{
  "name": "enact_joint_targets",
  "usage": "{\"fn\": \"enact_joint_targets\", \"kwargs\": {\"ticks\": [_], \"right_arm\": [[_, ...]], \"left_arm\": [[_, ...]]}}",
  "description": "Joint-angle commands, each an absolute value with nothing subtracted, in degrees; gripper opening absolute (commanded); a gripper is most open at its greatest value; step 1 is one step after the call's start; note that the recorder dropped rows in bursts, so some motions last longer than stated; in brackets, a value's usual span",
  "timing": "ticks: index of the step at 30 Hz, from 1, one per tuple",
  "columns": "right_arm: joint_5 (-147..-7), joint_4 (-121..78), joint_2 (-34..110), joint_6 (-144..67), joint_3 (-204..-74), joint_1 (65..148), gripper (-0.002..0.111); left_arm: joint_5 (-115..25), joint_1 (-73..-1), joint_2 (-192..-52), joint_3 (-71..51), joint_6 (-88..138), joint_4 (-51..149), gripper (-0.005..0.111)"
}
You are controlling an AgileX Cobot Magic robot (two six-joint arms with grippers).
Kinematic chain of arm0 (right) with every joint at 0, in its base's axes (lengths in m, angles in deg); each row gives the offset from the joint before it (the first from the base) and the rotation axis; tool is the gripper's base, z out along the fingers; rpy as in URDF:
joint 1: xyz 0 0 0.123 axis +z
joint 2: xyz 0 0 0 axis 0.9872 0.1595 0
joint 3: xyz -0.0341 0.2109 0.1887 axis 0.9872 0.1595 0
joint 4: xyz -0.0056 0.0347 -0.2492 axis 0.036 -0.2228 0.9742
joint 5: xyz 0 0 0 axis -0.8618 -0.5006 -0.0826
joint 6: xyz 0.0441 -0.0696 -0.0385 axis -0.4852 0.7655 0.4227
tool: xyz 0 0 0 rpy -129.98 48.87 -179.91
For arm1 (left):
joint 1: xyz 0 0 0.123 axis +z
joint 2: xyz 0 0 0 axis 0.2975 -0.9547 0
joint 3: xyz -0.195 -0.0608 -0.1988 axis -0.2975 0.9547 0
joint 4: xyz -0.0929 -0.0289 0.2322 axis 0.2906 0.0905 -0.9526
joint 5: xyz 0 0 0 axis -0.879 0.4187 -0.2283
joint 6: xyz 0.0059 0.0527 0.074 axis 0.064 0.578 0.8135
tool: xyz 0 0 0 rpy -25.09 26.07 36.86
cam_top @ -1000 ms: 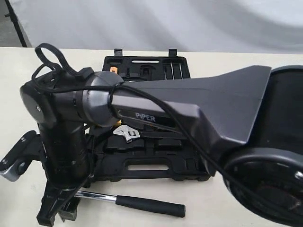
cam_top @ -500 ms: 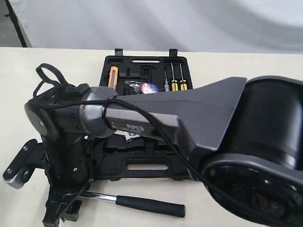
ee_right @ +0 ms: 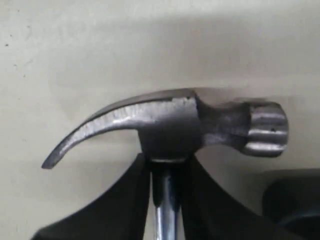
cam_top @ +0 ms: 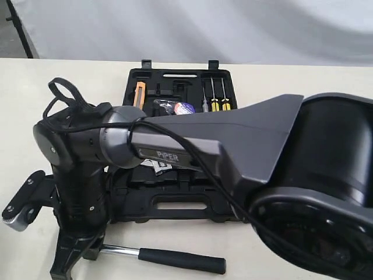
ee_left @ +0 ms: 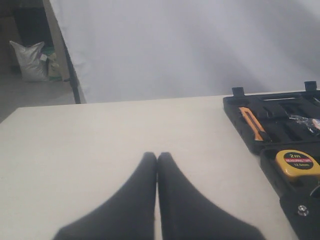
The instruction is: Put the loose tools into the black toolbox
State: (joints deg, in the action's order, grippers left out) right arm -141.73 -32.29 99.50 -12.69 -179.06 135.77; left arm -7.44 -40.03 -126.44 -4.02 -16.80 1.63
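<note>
A claw hammer (ee_right: 170,122) lies on the pale table in front of the black toolbox (cam_top: 175,217). My right gripper (ee_right: 167,160) is shut on its chrome shaft just below the head. In the exterior view that gripper (cam_top: 76,262) reaches down at the near left and hides the head, while the black handle (cam_top: 180,261) sticks out to the right. The wrench (cam_top: 160,165) peeks out from under the arm, on the toolbox. A small tape roll (cam_top: 183,107) sits in the far half. My left gripper (ee_left: 157,156) is shut and empty over bare table.
The open toolbox (ee_left: 235,112) holds a yellow tape measure (ee_left: 298,163), an orange knife (cam_top: 139,93) and yellow-handled screwdrivers (cam_top: 213,96). The right arm's big black link (cam_top: 233,146) crosses over the toolbox and hides much of it. A white backdrop stands behind the table.
The right gripper has closed on the hammer shaft. The arm shifted slightly, and the hammer moved a little toward the table's front edge.
</note>
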Motion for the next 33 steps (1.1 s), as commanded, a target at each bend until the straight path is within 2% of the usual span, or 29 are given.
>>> {"fn": "enact_joint_targets", "kwargs": {"ticks": [1, 7, 15, 21, 28, 31, 33], "right_arm": [[-142.6, -33.38, 94.85, -11.41, -178.91, 135.15, 0.0], [-142.84, -34.14, 89.5, -11.3, -178.91, 132.89, 0.0], [-147.03, -36.64, 84.95, -11.92, -178.91, 125.24, 0.0], [-147.03, -36.52, 87.46, -14.44, -178.91, 119.27, 0.0], [-144.99, -36.23, 91.35, -16.86, -178.91, 118.23, 0.0], [-143.28, -33.99, 92.04, -17.27, -178.91, 118.34, 0.009], [-143.1, -33.75, 92.26, -19.45, -178.91, 118.34, 0.022]], "left_arm": [[-8.42, -39.84, -125.99, -3.48, -17.39, 2.41, 0.001], [-8.42, -39.84, -125.99, -3.48, -17.39, 2.41, 0.001], [-8.42, -39.84, -125.99, -3.48, -17.39, 2.41, 0.001], [-8.42, -39.84, -125.99, -3.48, -17.39, 2.41, 0.001], [-8.42, -39.84, -125.99, -3.48, -17.39, 2.41, 0.001], [-8.42, -39.84, -125.99, -3.48, -17.39, 2.41, 0.001], [-8.42, -39.84, -125.99, -3.48, -17.39, 2.41, 0.001]]}}
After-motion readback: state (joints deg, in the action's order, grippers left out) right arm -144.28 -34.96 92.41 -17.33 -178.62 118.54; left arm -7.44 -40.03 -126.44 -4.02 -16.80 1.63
